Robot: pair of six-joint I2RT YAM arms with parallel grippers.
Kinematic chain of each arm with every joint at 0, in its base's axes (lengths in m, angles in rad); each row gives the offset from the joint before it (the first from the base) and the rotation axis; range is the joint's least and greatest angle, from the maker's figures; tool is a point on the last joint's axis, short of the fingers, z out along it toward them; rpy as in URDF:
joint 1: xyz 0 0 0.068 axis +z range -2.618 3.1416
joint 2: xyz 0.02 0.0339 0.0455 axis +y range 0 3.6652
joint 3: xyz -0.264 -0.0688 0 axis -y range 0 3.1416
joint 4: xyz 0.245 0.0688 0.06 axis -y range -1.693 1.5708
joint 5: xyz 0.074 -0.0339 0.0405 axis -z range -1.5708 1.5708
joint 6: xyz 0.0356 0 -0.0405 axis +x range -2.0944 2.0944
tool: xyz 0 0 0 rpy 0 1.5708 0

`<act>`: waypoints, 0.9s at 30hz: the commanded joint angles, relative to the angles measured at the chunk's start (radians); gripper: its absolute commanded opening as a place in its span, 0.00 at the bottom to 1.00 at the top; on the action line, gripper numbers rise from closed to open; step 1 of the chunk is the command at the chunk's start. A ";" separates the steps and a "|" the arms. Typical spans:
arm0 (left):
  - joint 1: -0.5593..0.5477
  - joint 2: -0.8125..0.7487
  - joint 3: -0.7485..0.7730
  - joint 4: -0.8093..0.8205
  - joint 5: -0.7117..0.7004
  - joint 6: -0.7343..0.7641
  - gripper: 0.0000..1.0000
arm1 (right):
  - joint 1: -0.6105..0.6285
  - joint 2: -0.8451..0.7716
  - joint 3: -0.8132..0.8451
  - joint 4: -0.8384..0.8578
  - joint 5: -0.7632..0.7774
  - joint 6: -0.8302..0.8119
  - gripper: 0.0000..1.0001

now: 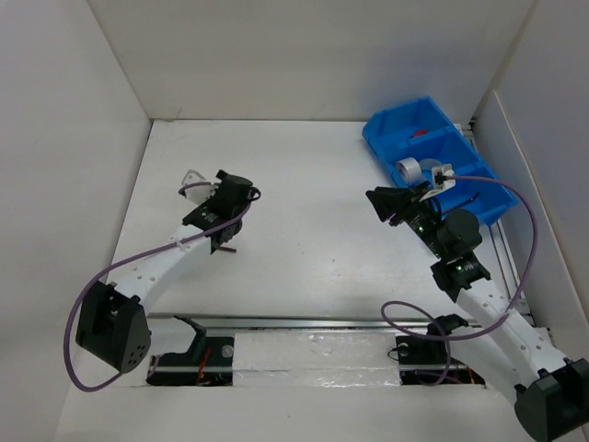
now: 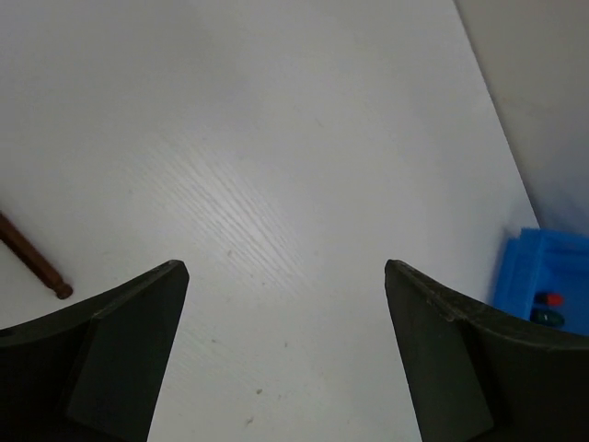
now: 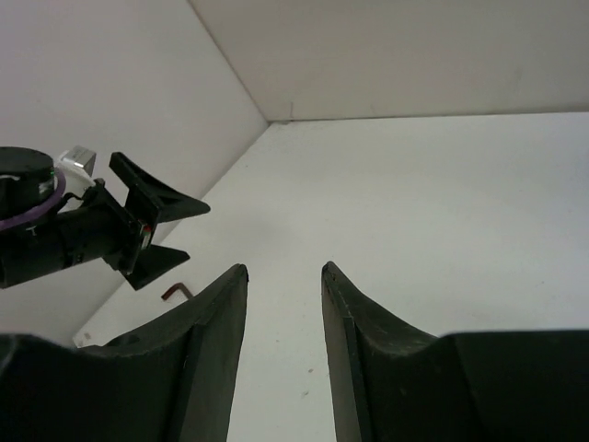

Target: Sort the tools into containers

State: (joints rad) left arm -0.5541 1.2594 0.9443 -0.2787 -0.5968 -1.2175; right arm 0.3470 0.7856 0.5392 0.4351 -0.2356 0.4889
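The blue bin (image 1: 398,126) stands at the far right of the table. A silver-grey tape roll (image 1: 408,170) sits at its near left side and a red item (image 1: 419,135) lies in a farther compartment. The bin's corner (image 2: 515,276) also shows in the left wrist view, with red and green items inside. A thin dark L-shaped hex key (image 1: 226,247) lies on the table just near of my left gripper (image 1: 241,188), which is open and empty. The key also shows in the left wrist view (image 2: 32,261) and the right wrist view (image 3: 175,292). My right gripper (image 1: 380,204) is open and empty, left of the bin.
White walls enclose the table on the left, back and right. A small white piece (image 1: 190,179) sits by the left gripper. Purple cables loop from both arms. A metal rail runs along the near edge (image 1: 304,322).
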 commanded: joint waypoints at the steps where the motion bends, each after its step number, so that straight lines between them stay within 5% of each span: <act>1: 0.098 -0.049 -0.079 -0.136 0.008 -0.217 0.85 | 0.033 0.021 -0.013 0.063 -0.004 -0.024 0.44; 6: 0.177 -0.135 -0.211 -0.089 0.005 -0.344 0.71 | 0.053 0.069 -0.039 0.131 -0.014 -0.023 0.44; 13: 0.197 -0.011 -0.076 -0.341 -0.046 -0.467 0.80 | 0.063 0.078 -0.071 0.182 -0.008 -0.003 0.44; 27: 0.207 0.304 0.059 -0.499 -0.024 -0.580 0.81 | 0.063 0.001 -0.108 0.157 0.111 0.002 0.44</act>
State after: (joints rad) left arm -0.3515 1.5364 0.9340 -0.6067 -0.5331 -1.6405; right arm 0.4007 0.7803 0.4290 0.5343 -0.1600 0.4938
